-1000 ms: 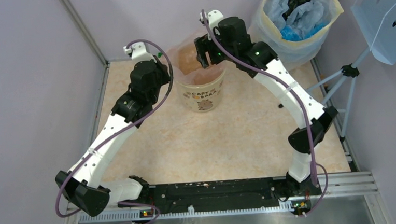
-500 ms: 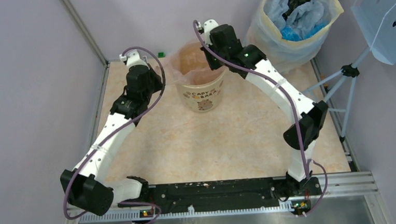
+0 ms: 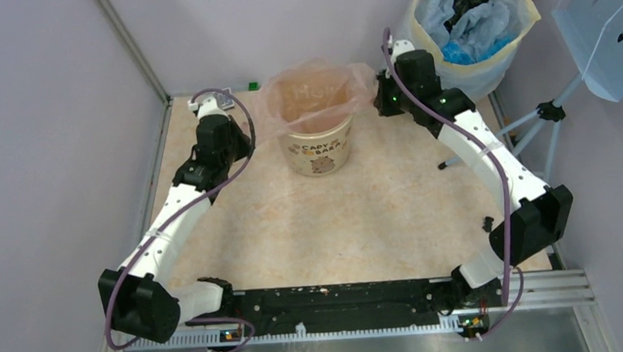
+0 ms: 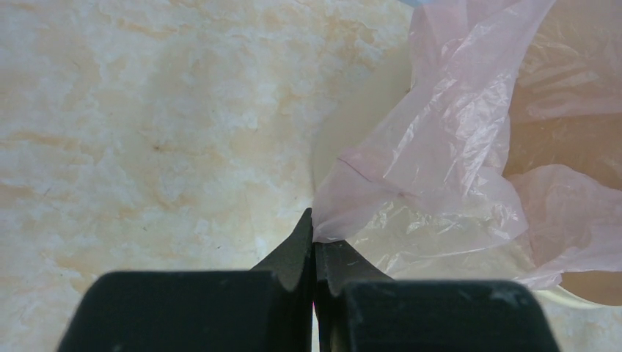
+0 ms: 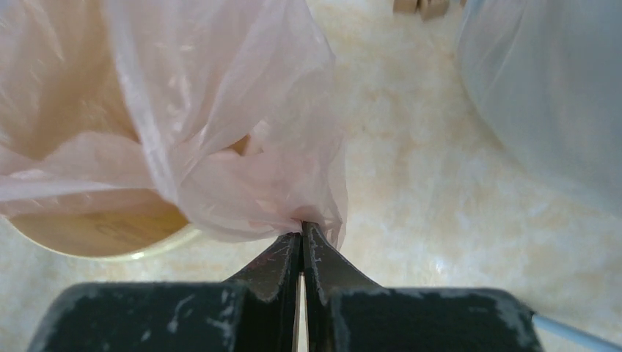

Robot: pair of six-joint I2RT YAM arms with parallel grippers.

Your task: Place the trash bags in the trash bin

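the pink bag (image 3: 313,94) drapes over the mouth of the cream bin (image 3: 317,153) on the table (image 3: 360,214) at the upper centre of the top view, opening upward and stretched with its long axis left to right, the left claw (image 4: 314,233) clamped on its left corner and the right claw (image 5: 301,236) pinching its right corner.

Bright, even, diffuse light from above. In the overhead view the marbled table (image 3: 392,212) carries only faint, soft-edged shadows under the arms, and detail is sharp throughout. In the wrist views light passes through the thin pink trash bag (image 4: 440,147), with small glints along its creases. The black left gripper (image 4: 313,224) at the lower edge is soft-focused. The large whitish bag (image 5: 543,95) is blurred.
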